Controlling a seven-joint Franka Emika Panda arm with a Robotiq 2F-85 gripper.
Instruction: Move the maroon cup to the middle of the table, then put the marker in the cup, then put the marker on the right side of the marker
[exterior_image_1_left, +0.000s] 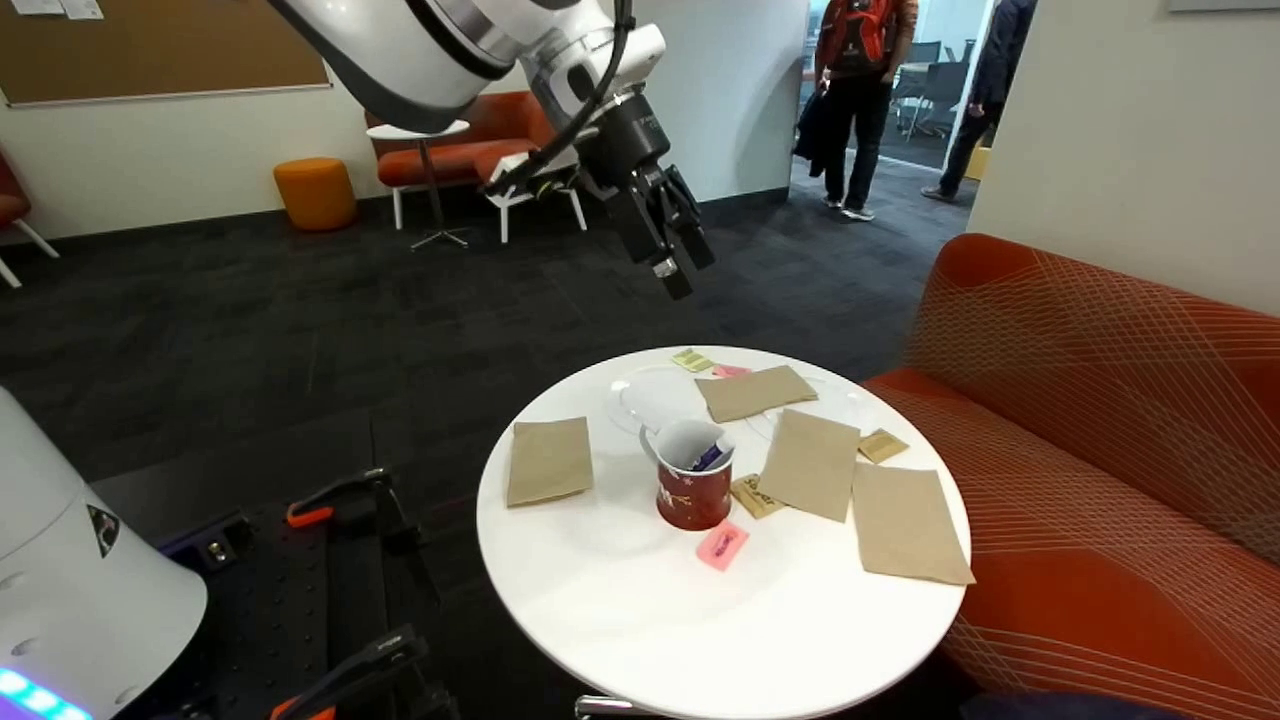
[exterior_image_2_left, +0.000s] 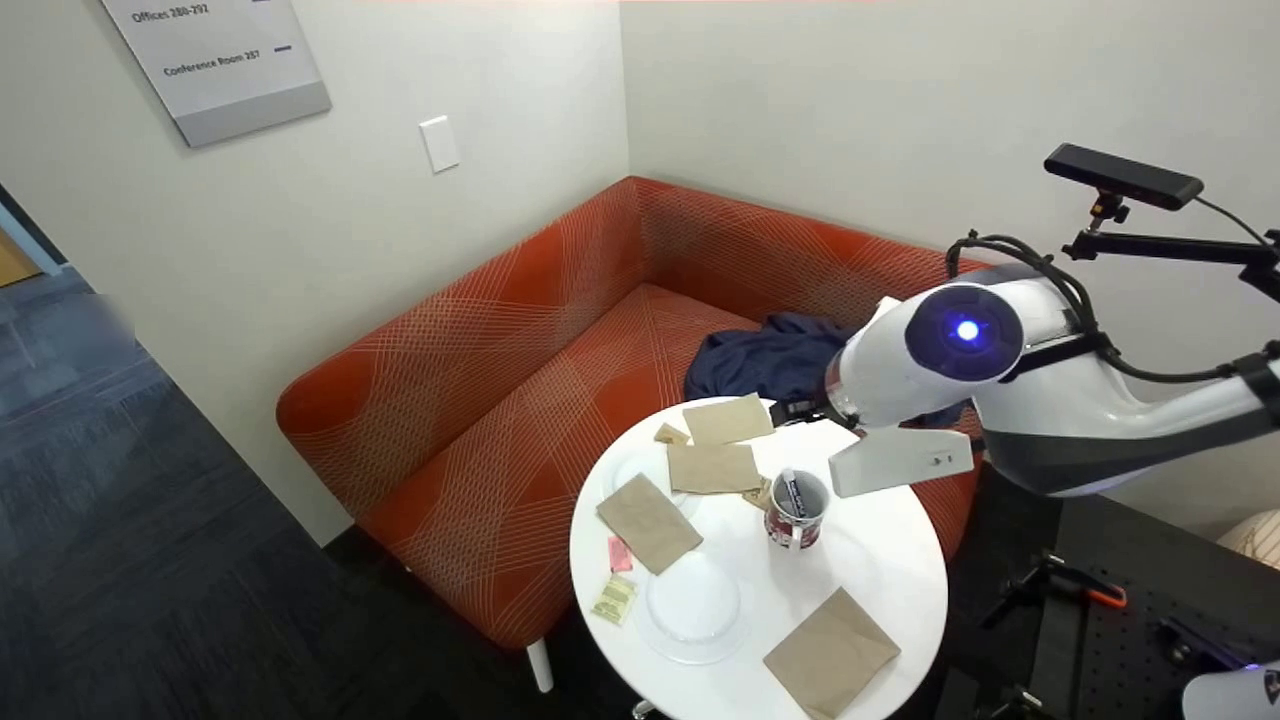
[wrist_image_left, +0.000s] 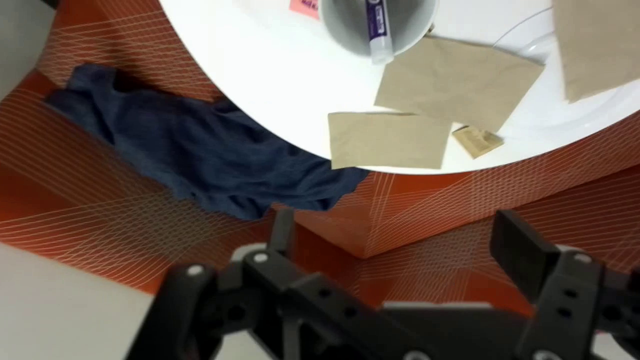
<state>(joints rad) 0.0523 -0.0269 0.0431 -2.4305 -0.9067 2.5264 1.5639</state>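
Your jaws stand far apart from each other and have hold of nothing; they are higher than the maroon cup (exterior_image_1_left: 693, 498) and well apart from it. The cup stands upright on the worktop (exterior_image_1_left: 610, 600); inside it you can see the marker (wrist_image_left: 378, 25), tilted. Just beside the cup lies a pink packet (exterior_image_1_left: 722, 546).
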